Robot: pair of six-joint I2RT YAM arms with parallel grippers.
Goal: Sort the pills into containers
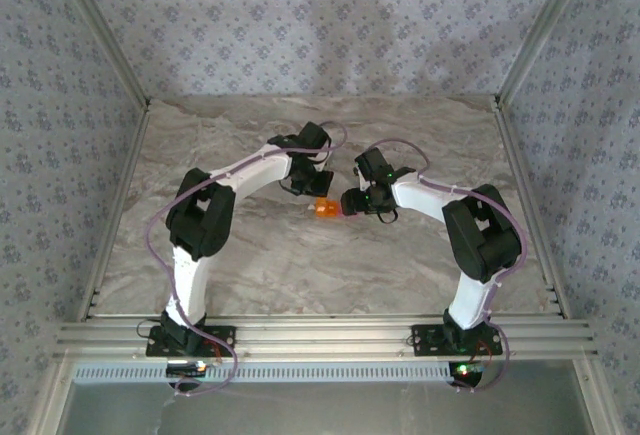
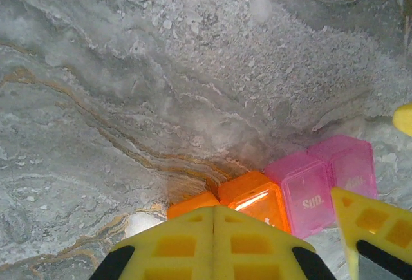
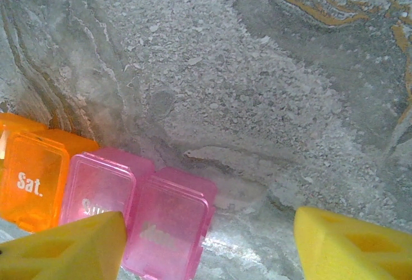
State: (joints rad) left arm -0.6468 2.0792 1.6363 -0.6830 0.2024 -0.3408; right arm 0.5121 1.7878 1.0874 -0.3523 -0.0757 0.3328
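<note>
The containers point(image 1: 322, 208) are a strip of translucent lidded compartments lying on the marble table, two orange point(image 2: 254, 199) and two pink point(image 2: 309, 193). Lids read "Sat." point(image 3: 32, 177) and "Sun." point(image 3: 96, 193). My left gripper point(image 2: 214, 219) is shut with nothing between its yellow fingers, its tips just over the orange end. My right gripper point(image 3: 211, 219) is open at the pink end, and the last pink compartment point(image 3: 170, 228) lies partly between its fingers. All lids look closed. The pills are out of view.
Both arms meet at the middle of the table point(image 1: 250, 275), the left gripper point(image 1: 316, 193) and the right gripper point(image 1: 345, 205) close together over the strip. The right gripper's yellow fingers point(image 2: 373, 222) appear beside the pink compartments in the left wrist view. Patterned walls enclose three sides.
</note>
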